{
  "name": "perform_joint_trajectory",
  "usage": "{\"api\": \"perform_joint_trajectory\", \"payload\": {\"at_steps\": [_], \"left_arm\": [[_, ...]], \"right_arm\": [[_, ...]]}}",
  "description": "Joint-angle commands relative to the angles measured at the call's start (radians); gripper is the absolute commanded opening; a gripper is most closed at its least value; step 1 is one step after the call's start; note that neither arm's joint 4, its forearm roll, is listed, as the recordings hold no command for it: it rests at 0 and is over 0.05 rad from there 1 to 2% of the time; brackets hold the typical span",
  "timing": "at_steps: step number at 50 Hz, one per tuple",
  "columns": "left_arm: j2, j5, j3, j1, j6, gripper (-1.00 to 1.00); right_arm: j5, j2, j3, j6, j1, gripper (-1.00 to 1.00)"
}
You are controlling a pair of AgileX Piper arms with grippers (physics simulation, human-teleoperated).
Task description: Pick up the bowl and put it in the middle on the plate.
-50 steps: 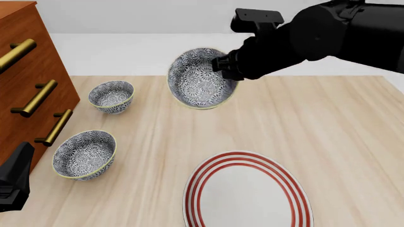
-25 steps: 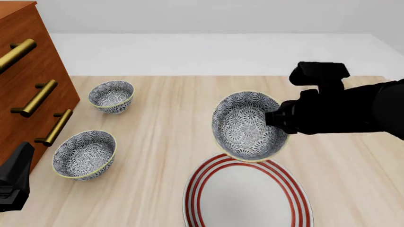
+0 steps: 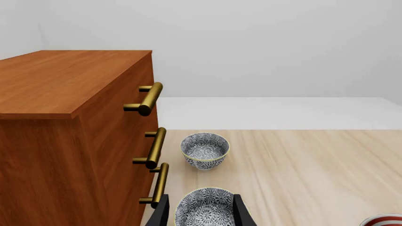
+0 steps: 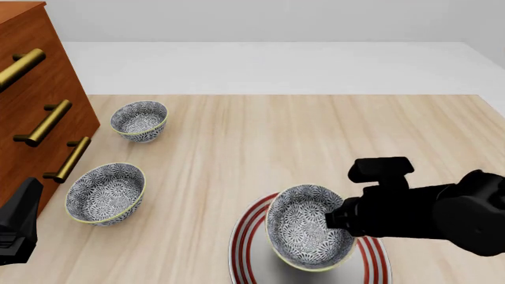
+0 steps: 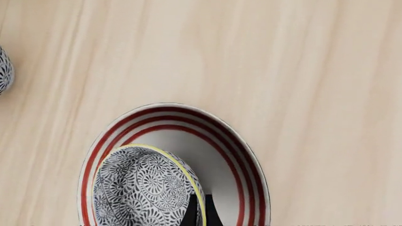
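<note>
The bowl (image 4: 304,231), patterned blue-grey with a yellow-green rim, hangs tilted low over the plate (image 4: 246,234), its opening turned toward the left. My right gripper (image 4: 336,220) is shut on the bowl's right rim. In the right wrist view the bowl (image 5: 143,188) sits over the white, red-ringed plate (image 5: 242,155), with the fingers (image 5: 192,211) pinching its rim. Whether the bowl touches the plate is unclear. My left gripper (image 3: 202,215) stays open at the table's near left, just in front and to the left of another bowl (image 3: 204,207).
Two matching bowls stand at the left: one farther back (image 4: 139,120), one nearer (image 4: 106,193). A wooden dresser (image 4: 32,100) with brass handles (image 4: 47,121) lines the left edge. Part of the left arm (image 4: 18,222) sits at the lower left.
My right gripper has carried the bowl from high over the far middle of the table toward me and down, to just over the plate. The left arm has not moved.
</note>
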Motion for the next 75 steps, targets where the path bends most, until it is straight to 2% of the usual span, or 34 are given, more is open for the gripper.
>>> {"api": "perform_joint_trajectory", "payload": {"at_steps": [1,30,31,36,43,46,48,50,51,56,58,60,62,63,64,65,66,67,69,70,71,72,73,74,75], "left_arm": [[0.0,0.0,0.0,0.0,0.0,1.0],[0.0,0.0,0.0,0.0,0.0,1.0],[0.0,0.0,0.0,0.0,0.0,1.0],[0.0,0.0,0.0,0.0,0.0,1.0],[0.0,0.0,0.0,0.0,0.0,1.0],[0.0,0.0,0.0,0.0,0.0,1.0],[0.0,0.0,0.0,0.0,0.0,1.0],[0.0,0.0,0.0,0.0,0.0,1.0],[0.0,0.0,0.0,0.0,0.0,1.0],[0.0,0.0,0.0,0.0,0.0,1.0],[0.0,0.0,0.0,0.0,0.0,1.0],[0.0,0.0,0.0,0.0,0.0,1.0],[0.0,0.0,0.0,0.0,0.0,1.0],[0.0,0.0,0.0,0.0,0.0,1.0],[0.0,0.0,0.0,0.0,0.0,1.0],[0.0,0.0,0.0,0.0,0.0,1.0],[0.0,0.0,0.0,0.0,0.0,1.0],[0.0,0.0,0.0,0.0,0.0,1.0],[0.0,0.0,0.0,0.0,0.0,1.0],[0.0,0.0,0.0,0.0,0.0,1.0],[0.0,0.0,0.0,0.0,0.0,1.0],[0.0,0.0,0.0,0.0,0.0,1.0],[0.0,0.0,0.0,0.0,0.0,1.0],[0.0,0.0,0.0,0.0,0.0,1.0],[0.0,0.0,0.0,0.0,0.0,1.0]], "right_arm": [[-0.066,0.036,0.064,0.035,0.026,-1.0],[-0.131,0.087,0.092,0.053,0.018,-1.0],[-0.13,0.088,0.094,0.049,0.009,1.0],[-0.133,0.093,0.096,0.054,0.003,1.0],[-0.079,0.021,0.086,0.026,-0.024,1.0],[-0.049,-0.014,0.079,0.036,-0.021,1.0],[-0.005,-0.075,0.064,0.031,-0.038,1.0],[0.053,-0.142,0.039,-0.007,-0.069,1.0],[0.076,-0.161,0.03,0.004,-0.067,1.0],[0.224,-0.328,-0.055,-0.069,-0.133,1.0],[0.273,-0.377,-0.091,-0.075,-0.145,1.0],[0.35,-0.459,-0.154,-0.117,-0.188,1.0],[0.414,-0.516,-0.214,-0.125,-0.21,1.0],[0.444,-0.55,-0.245,-0.153,-0.239,1.0],[0.464,-0.564,-0.272,-0.162,-0.235,1.0],[0.493,-0.586,-0.3,-0.141,-0.241,1.0],[0.522,-0.62,-0.331,-0.162,-0.279,1.0],[0.538,-0.637,-0.354,-0.169,-0.28,1.0],[0.568,-0.667,-0.383,-0.162,-0.3,1.0],[0.59,-0.71,-0.422,-0.202,-0.326,1.0],[0.589,-0.716,-0.42,-0.173,-0.301,1.0],[0.593,-0.74,-0.396,-0.151,-0.332,1.0],[0.586,-0.759,-0.381,-0.152,-0.344,1.0],[0.582,-0.771,-0.361,-0.123,-0.341,1.0],[0.587,-0.798,-0.346,-0.122,-0.367,1.0]]}}
